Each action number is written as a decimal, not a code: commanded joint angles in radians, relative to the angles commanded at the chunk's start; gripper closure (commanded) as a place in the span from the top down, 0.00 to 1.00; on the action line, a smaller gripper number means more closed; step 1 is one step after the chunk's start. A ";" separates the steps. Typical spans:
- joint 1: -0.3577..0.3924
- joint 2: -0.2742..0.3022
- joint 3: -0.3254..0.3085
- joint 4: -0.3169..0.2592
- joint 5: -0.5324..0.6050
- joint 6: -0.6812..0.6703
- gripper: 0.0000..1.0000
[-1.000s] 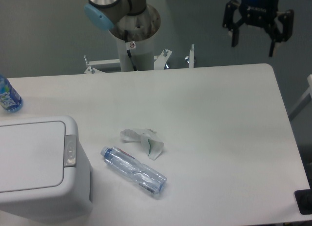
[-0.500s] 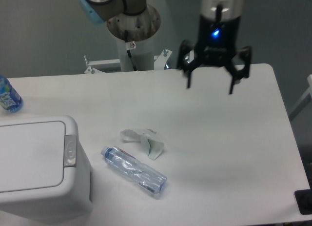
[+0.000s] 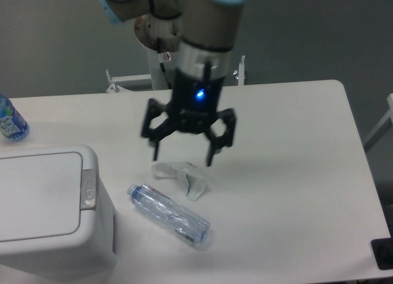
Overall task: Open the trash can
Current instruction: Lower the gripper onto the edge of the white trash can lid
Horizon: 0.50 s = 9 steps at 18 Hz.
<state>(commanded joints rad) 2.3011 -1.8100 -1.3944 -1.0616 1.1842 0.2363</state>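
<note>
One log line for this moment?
pincer open, over crumpled paper | trash can lid shut | push-button untouched

A single fixed camera looks down from high at the near side of the counter (image 3: 295, 173), facing the arm's base at the far edge. It takes in most of the counter at middling range.

Matt white plastic trash can (image 3: 43, 210) at the desk's front left corner, clear glossy plastic bottle (image 3: 169, 214), crumpled paper scrap (image 3: 183, 176), smooth matt white desk (image 3: 295, 173)
</note>
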 joint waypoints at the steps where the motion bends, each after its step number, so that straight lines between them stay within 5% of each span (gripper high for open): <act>1: -0.015 -0.009 -0.002 0.006 0.000 -0.002 1.00; 9: -0.078 -0.045 -0.002 0.031 0.003 0.001 1.00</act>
<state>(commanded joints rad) 2.2228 -1.8546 -1.3959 -1.0309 1.1873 0.2378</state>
